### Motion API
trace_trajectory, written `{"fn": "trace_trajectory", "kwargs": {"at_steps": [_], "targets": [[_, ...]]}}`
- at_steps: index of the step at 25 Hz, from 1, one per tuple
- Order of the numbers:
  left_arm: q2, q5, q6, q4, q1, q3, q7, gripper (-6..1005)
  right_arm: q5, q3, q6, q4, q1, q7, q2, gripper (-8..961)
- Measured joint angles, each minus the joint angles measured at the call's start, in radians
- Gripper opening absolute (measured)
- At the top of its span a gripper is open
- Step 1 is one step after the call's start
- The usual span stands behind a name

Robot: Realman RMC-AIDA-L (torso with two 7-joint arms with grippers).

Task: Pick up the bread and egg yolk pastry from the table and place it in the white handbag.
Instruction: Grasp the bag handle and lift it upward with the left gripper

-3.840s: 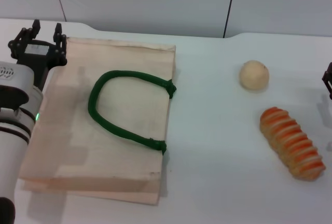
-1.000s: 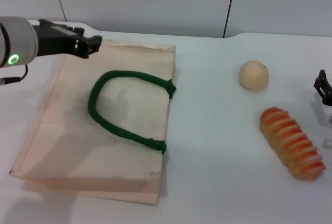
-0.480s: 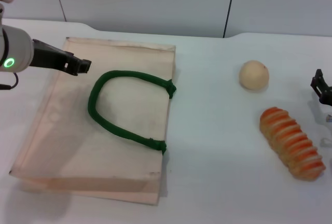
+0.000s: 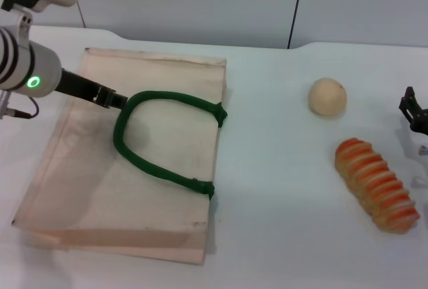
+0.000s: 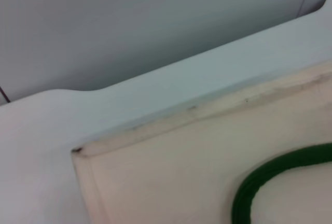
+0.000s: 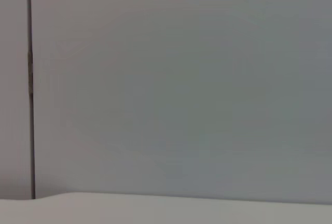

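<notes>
The white handbag is laid flat on the table at left, left end effector poised at its green handle. Egg yolk pastry and bread are parked right, beside the right end effector. The left end effector is part open, the right one open.

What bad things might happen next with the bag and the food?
The white handbag lies flat on the table, its mouth shut, so food may not slide in unless it gets opened. The left gripper is right at the green handle; a pull there might drag the whole bag instead of opening it. The egg yolk pastry is round and could roll if the right gripper bumps it while going for the bread.
</notes>
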Motion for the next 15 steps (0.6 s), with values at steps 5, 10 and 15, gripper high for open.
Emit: {"fn": "trace_trajectory", "kwargs": {"at_steps": [5, 10, 15], "targets": [[-0.001, 0.001, 0.021, -0.042, -0.024, 0.000, 0.009, 596, 0.000, -0.002, 0.000, 0.000, 0.001, 0.000, 0.001, 864], [-0.001, 0.002, 0.037, -0.089, -0.044, 0.000, 0.013, 594, 0.000, -0.003, 0.000, 0.000, 0.002, 0.000, 0.001, 865], [-0.002, 0.002, 0.051, -0.140, -0.067, 0.003, 0.010, 593, 0.000, -0.004, -0.003, 0.000, 0.004, 0.000, 0.002, 864]]}}
